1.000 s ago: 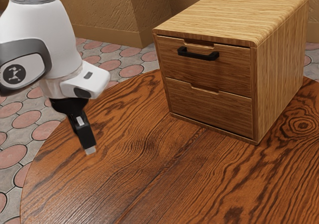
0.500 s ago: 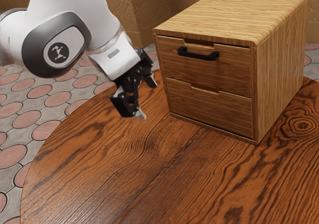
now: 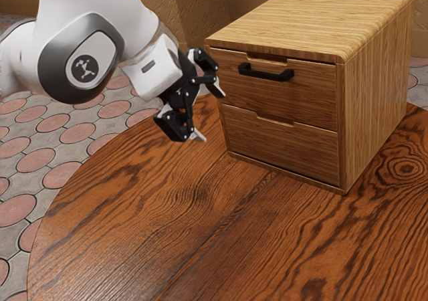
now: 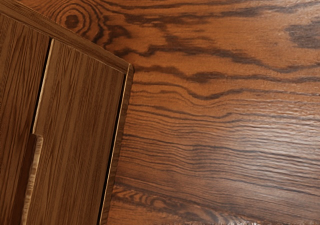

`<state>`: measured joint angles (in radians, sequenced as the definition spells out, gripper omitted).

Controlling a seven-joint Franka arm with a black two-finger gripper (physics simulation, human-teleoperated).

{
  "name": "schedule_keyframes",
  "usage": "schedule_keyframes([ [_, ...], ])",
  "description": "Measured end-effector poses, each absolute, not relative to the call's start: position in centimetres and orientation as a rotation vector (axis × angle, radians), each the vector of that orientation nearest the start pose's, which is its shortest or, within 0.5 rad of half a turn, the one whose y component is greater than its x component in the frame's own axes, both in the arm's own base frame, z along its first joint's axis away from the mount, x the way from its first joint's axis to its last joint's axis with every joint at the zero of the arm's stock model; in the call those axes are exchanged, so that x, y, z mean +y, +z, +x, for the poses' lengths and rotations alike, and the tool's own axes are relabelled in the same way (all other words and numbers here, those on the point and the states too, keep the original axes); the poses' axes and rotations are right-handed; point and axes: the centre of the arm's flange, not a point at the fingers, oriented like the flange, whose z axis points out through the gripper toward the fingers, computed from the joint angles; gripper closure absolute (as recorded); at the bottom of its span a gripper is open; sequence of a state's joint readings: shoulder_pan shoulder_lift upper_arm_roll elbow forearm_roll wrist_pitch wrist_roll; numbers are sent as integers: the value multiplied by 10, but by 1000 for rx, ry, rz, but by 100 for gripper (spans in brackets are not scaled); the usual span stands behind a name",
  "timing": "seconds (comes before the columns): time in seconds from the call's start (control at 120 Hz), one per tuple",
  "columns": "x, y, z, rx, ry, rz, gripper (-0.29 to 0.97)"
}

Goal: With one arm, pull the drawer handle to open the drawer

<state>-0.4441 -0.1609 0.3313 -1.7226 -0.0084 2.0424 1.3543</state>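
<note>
One round wooden table (image 3: pixel 200 241) carries one wooden cabinet (image 3: pixel 378 80), standing toward the exterior view's right. The cabinet has two drawers, both with fronts flush to the carcass: the upper drawer (image 3: pixel 314 93) and the lower drawer (image 3: pixel 281 144). My one gripper (image 3: pixel 208 116) hangs just beside the cabinet's front corner, on the exterior view's left, fingers spread wide and holding nothing. One black handle (image 3: pixel 266 72) sits on the upper drawer, apart from my gripper.
</note>
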Motion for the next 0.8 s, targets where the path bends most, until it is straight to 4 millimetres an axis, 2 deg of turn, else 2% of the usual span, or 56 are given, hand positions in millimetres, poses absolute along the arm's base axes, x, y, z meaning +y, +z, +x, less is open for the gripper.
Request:
schedule_keyframes([
  [0.208, -54, 696, 548, 1931, -628, -2052, 0],
  [0.35, -68, 689, 562, 1955, -631, -2009, 0],
  [0.675, -66, 680, 575, 1934, -668, -1961, 0],
  [0.8, -65, 671, 587, 1921, -664, -1958, 0],
])
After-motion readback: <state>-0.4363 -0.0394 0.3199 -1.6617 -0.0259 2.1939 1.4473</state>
